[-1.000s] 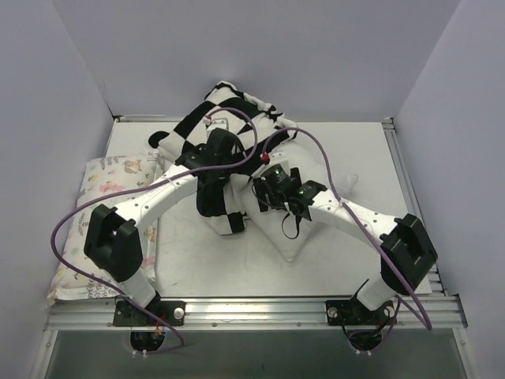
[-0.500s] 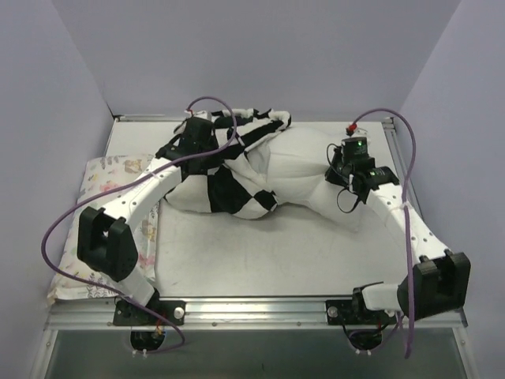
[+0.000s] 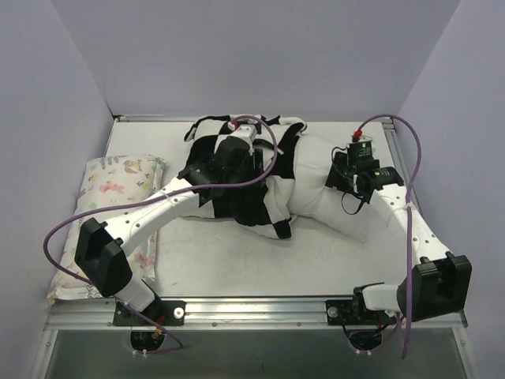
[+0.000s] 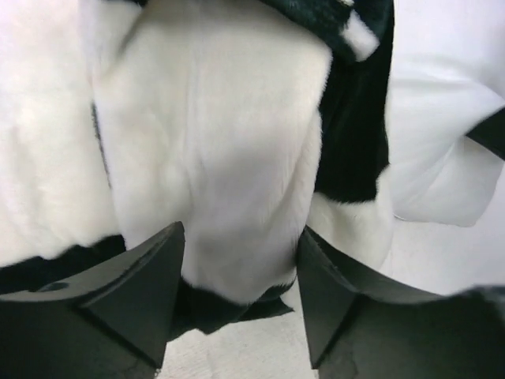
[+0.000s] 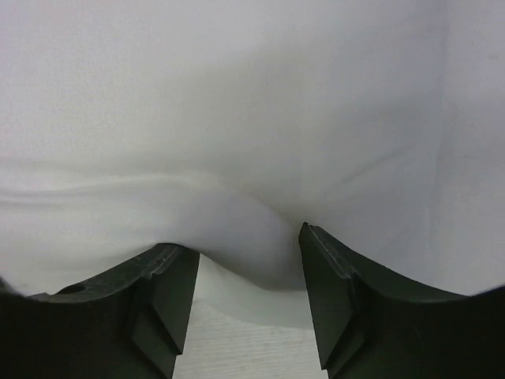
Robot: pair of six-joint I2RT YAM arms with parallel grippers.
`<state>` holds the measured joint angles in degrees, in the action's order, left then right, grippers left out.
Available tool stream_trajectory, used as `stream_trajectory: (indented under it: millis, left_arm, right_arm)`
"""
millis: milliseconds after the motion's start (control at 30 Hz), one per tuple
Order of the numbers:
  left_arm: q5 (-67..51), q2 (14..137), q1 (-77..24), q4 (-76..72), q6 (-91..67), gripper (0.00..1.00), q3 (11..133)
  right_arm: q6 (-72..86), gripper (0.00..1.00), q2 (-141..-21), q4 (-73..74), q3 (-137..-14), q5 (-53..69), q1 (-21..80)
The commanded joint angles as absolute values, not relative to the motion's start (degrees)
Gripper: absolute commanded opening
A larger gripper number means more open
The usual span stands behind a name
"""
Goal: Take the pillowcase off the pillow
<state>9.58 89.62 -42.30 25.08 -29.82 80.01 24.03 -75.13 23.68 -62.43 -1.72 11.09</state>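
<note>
Checkered plush pillowcase (image 3: 272, 221) is still on about half the pillow (image 3: 327, 207), so I'd call the peel mid-way. Top view: left gripper (image 3: 246, 140) sits over the bunched case and right gripper (image 3: 353, 178) over the bare white end, the two well apart. Left wrist: jaws part-way apart, with a thick white-and-black fold of case filling the gap between the fingers (image 4: 142, 292); can't tell if it's clamped or let go. Bare pillow is just right of that gripper. Right wrist: smooth white pillow bulges between the fingers (image 5: 331, 292) and fills everything ahead; grip not readable either. Next move likely needs the right to pin the pillow firmly and the left to take a fresh bite of case and pull away from it.
</note>
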Motion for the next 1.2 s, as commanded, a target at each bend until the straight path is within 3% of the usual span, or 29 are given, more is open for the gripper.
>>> stream_trajectory:
  millis: [0,100,200,367,600,667,700,767,800,967,1067,1100,1167]
  left_arm:
    - [13.3,88.6,-44.7,21.4,-28.3,0.68,81.0]
    - [17.3,86.3,-44.4,21.4,-29.1,0.81,79.2]
    - [23.6,82.7,-43.8,24.3,-30.3,0.85,78.9]
    - [29.8,77.9,-38.4,31.3,-32.8,0.88,76.9]
    - [20.3,74.6,-27.8,28.2,-36.7,0.93,63.5]
    - [15.5,74.5,-23.7,22.5,-37.2,0.93,58.3]
    - [11.6,74.6,-22.4,20.4,-37.2,0.94,57.0]
    - [8.5,75.8,-20.4,17.0,-37.6,0.94,55.3]
    - [7.7,76.5,-19.0,16.4,-37.5,0.94,54.7]
    - [5.6,79.2,-16.9,11.9,-37.5,0.89,53.4]
    - [6.5,80.3,-16.2,13.5,-37.1,0.55,55.6]
    - [7.3,80.8,-16.1,14.7,-36.8,0.27,56.5]
    - [9.8,80.9,-15.6,17.8,-35.9,0.10,59.2]
  right_arm:
    - [24.0,0.58,-71.8,25.7,-64.1,-6.2,10.7]
    - [22.2,0.81,-68.8,25.6,-65.5,-9.1,15.7]
    - [19.9,0.93,-67.7,23.4,-66.2,-11.0,19.2]
    - [18.2,0.98,-72.3,22.1,-67.3,-6.9,21.4]
    - [19.6,0.99,-81.7,17.0,-66.0,-3.9,22.6]
    - [20.4,0.90,-86.0,16.4,-66.4,-2.9,22.0]
    - [20.7,0.75,-87.3,16.5,-67.0,-2.3,21.7]
    - [22.2,0.26,-90.1,16.8,-67.2,-2.4,20.4]
    - [22.4,0.13,-90.4,16.9,-67.2,-2.0,20.0]
    - [22.8,0.02,-90.6,17.1,-67.8,-1.7,19.3]
    - [23.0,0.00,-89.7,17.9,-68.5,-2.8,19.0]
    - [23.0,0.00,-89.4,18.5,-68.6,-2.9,18.4]
    - [23.0,0.00,-88.2,19.4,-69.2,-3.0,17.5]
